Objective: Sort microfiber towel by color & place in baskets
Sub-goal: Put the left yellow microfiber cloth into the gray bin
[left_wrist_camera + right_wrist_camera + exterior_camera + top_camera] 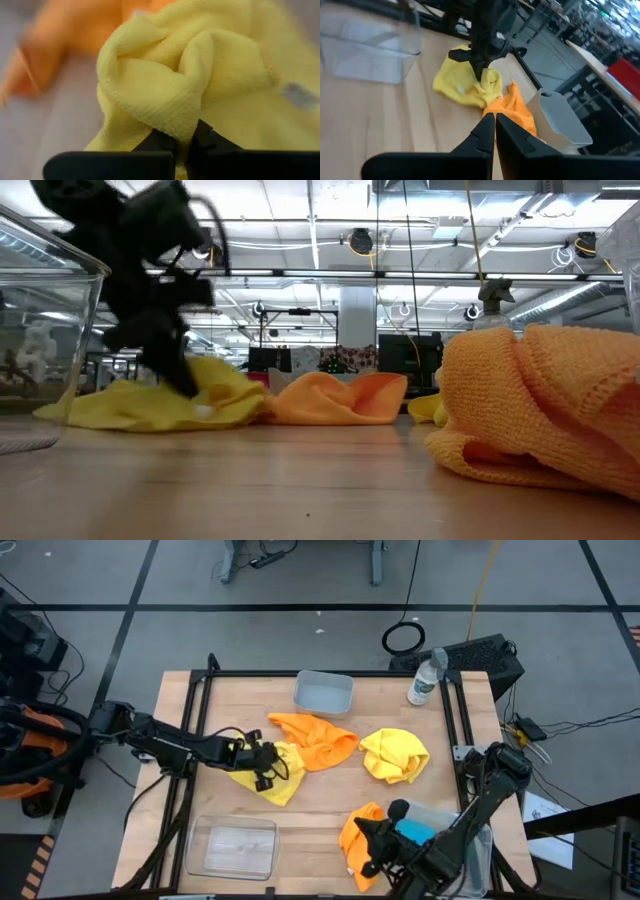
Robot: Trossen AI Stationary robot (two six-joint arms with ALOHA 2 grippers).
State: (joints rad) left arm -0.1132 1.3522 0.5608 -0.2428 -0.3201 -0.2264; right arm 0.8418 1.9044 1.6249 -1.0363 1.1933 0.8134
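Observation:
My left gripper [268, 764] stands at the table's middle left and is shut on a yellow towel [272, 780]. An orange towel [316, 740] lies just beyond it and touches it. A second yellow towel [396, 755] lies bunched at the middle right. Another orange towel [358, 836] lies at the near edge. My right gripper [494, 125] is shut and empty, and hovers over that near orange towel. Blue cloth [414, 831] shows under my right arm in a clear basket [484, 840]. My left gripper pinches a bunched fold [186, 131] of the yellow towel between its two fingers. It comes slanting down from the table's left. The fold is gathered up at the fingers, and the rest of the towel [150, 406] lies spread on the table.
A small greyish basket [323, 692] sits at the far edge with a water bottle [424, 680] to its right. A bigger clear basket [232, 846] stands at the near left. Bare wood lies between the towels and this basket.

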